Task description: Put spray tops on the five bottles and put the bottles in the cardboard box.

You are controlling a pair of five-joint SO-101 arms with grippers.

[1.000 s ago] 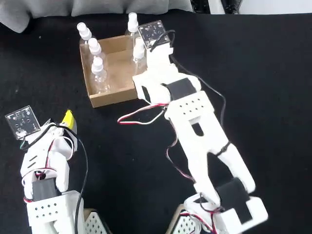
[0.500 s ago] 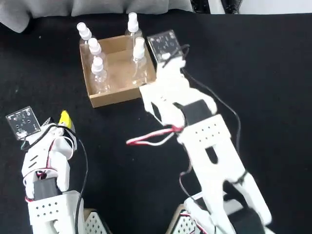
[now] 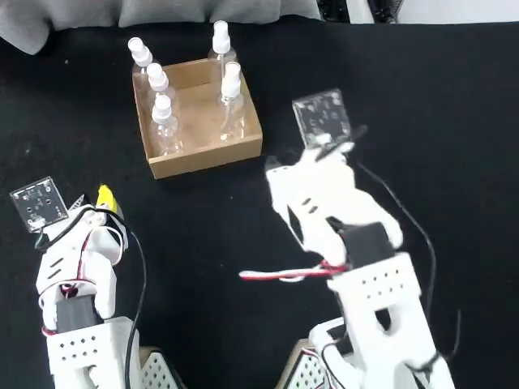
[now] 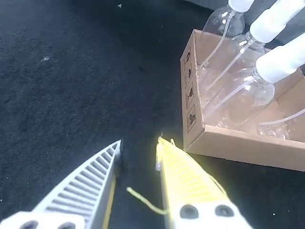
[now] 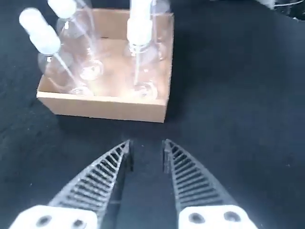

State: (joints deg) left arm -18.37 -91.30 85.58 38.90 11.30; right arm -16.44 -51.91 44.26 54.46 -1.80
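The cardboard box (image 3: 203,158) stands at the back left of the black table. Several clear bottles with white spray tops stand upright in it, among them one at its right wall (image 3: 231,85) and one near its left wall (image 3: 163,113). My right gripper (image 5: 147,143) hangs mostly shut and empty, a short way in front of the box (image 5: 105,107), facing a bottle (image 5: 138,47). The right arm (image 3: 324,194) is to the right of the box's front corner. My left gripper (image 4: 138,143) is open and empty near the box's side wall (image 4: 193,119), at the front left (image 3: 101,198).
Grey cloth (image 3: 81,12) lies along the table's back edge. Red and white cables (image 3: 284,274) trail from the right arm. Black tabletop stretches to the right of the box and between the two arms.
The right arm has drawn back from the box toward the front right, leaving a bottle standing at the box's right wall. The left arm has barely moved.
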